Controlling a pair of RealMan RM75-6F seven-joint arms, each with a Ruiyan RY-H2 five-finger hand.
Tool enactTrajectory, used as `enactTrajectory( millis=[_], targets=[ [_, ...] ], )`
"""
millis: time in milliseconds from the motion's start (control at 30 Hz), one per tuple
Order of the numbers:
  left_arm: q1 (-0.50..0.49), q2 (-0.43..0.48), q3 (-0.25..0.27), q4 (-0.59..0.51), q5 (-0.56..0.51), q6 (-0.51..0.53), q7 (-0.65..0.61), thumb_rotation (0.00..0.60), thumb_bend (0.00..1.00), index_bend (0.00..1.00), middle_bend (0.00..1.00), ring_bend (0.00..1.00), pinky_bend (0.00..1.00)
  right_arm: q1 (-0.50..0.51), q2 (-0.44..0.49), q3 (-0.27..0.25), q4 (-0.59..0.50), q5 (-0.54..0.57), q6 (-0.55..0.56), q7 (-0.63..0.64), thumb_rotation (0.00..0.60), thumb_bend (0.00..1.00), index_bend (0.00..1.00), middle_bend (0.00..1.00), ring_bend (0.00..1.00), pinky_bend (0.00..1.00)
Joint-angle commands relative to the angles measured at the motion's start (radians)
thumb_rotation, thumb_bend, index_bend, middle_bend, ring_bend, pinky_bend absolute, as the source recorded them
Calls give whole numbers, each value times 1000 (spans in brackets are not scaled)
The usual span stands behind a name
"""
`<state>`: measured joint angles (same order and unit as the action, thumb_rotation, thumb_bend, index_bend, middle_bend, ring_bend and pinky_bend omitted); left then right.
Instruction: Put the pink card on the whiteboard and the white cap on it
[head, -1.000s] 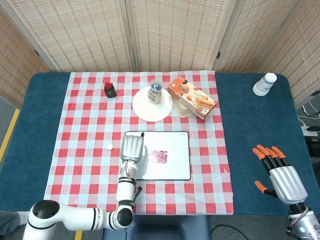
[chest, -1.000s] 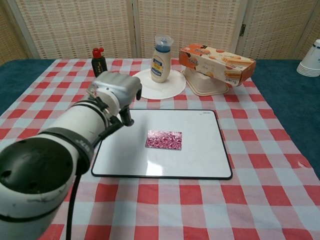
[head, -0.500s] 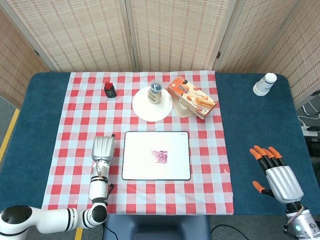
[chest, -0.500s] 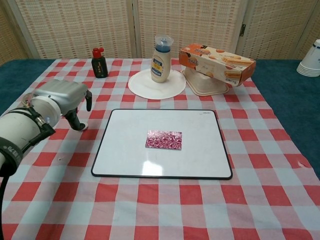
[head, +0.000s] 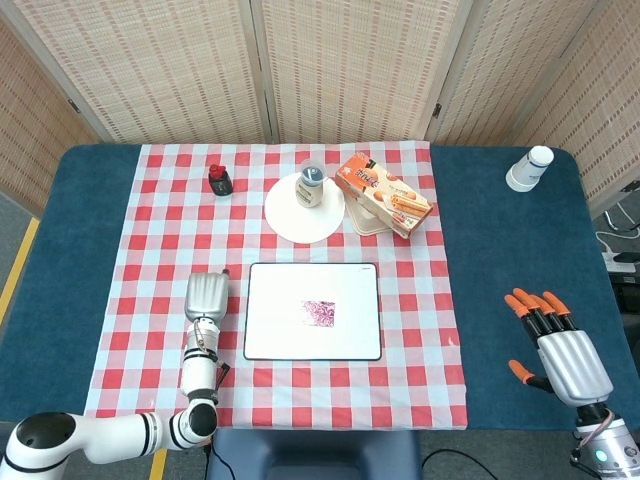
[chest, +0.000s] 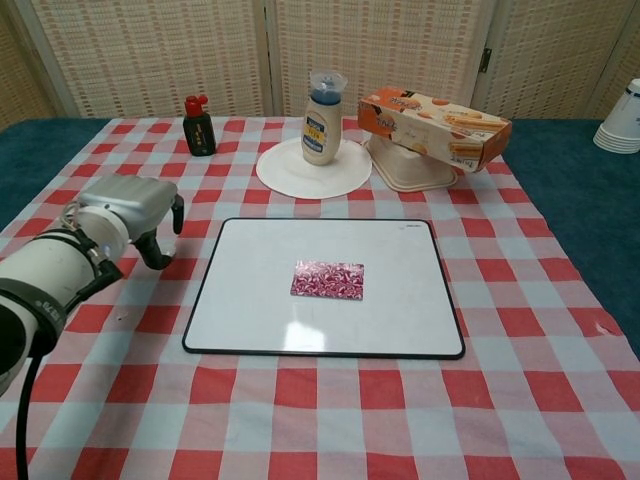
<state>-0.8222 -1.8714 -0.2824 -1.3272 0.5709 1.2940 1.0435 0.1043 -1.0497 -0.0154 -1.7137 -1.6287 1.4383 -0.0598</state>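
- Silver and curled, my left hand (chest: 130, 205) sits over the checked cloth (head: 160, 230) just left of the whiteboard (chest: 250, 290), fingers bent downward toward the cloth; I cannot tell whether anything is between them.
- I cannot find the white cap in either view; the spot beneath that hand is hidden from me.
- I see a small dark bottle with a red top (chest: 198, 126) standing near the far left of the cloth.
- The whiteboard lies flat in the middle of the tabletop (head: 90, 200), and the pink card (chest: 327, 279) rests on it, about at its centre.
- Behind the board, a mayonnaise bottle (chest: 321, 118) stands upright on a white plate (chest: 290, 170).
- Just right of that, an orange snack box (chest: 435, 114) rests tilted on a pale container (chest: 400, 170).
- A stack of paper cups (head: 528, 168) stands on the blue surface at far right.
- My right hand (head: 562, 355) hangs over the blue at the near right, orange-tipped fingers spread wide, holding nothing.
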Motion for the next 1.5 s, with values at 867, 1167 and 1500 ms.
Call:
enactTrajectory(
  millis=[867,1167,1500],
  targets=[
    [0,-12,-13,44,-13,-28,6,600,322,427,1000,1000,1000,9,21,-16,-2,-16,-23,4,600,186,71,26,0,87],
    [-6,-16,-19,57,-20,-39,11,600,330,434,1000,1000,1000,7,19,-14,-2,-14,-20,1,600,185,71,26,0,87],
    [-5,-17,-19,64,-30,-47,16,600,340,433,1000,1000,1000,6,14,-10,-2,-7,-15,2,600,186,73,26,0,87]
  ],
)
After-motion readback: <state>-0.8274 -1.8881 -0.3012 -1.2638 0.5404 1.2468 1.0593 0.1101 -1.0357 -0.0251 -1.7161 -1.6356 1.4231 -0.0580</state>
